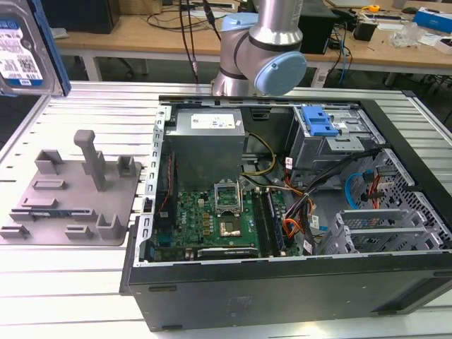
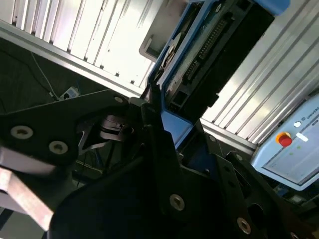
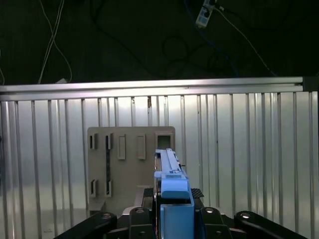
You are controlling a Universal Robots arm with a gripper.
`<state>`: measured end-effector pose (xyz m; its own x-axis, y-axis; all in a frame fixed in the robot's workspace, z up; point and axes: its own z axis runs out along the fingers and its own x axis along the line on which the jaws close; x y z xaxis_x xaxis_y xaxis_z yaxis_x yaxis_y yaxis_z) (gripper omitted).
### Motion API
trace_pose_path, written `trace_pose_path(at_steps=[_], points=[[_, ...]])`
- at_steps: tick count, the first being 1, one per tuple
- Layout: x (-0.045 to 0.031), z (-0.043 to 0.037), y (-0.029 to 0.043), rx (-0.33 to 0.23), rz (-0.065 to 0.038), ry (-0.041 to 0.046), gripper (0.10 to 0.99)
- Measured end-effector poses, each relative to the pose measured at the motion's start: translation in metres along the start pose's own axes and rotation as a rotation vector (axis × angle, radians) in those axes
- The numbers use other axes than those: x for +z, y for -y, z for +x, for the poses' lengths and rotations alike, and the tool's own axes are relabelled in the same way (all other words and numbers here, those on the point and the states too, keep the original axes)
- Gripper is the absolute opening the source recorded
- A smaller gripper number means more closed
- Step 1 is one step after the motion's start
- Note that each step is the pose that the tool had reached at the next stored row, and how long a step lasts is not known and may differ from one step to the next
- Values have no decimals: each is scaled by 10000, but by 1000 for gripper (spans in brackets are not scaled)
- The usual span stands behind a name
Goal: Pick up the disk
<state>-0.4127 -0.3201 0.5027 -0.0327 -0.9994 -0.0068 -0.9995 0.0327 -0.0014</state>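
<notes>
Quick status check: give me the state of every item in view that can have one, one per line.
Silver rectangular hard disk with blue side rails: clamped edge-on in the gripper, lifted above the table.
Black gripper: shut on the disk.
Grey plastic holder with posts: flat on the slatted table, a thin dark stick in its slots.
Black computer case: side panel off, interior exposed.

A ribbed aluminium table (image 1: 85, 282) carries the items. A grey plastic holder with posts (image 1: 74, 194) lies on it toward the exterior view's left. An open computer case (image 1: 296, 212) stands just beside the holder.
</notes>
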Motion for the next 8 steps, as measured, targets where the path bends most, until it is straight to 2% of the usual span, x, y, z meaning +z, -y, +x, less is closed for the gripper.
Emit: trace_pose_path(at_steps=[8], points=[[-23,1,1,-1,1,1,369]])
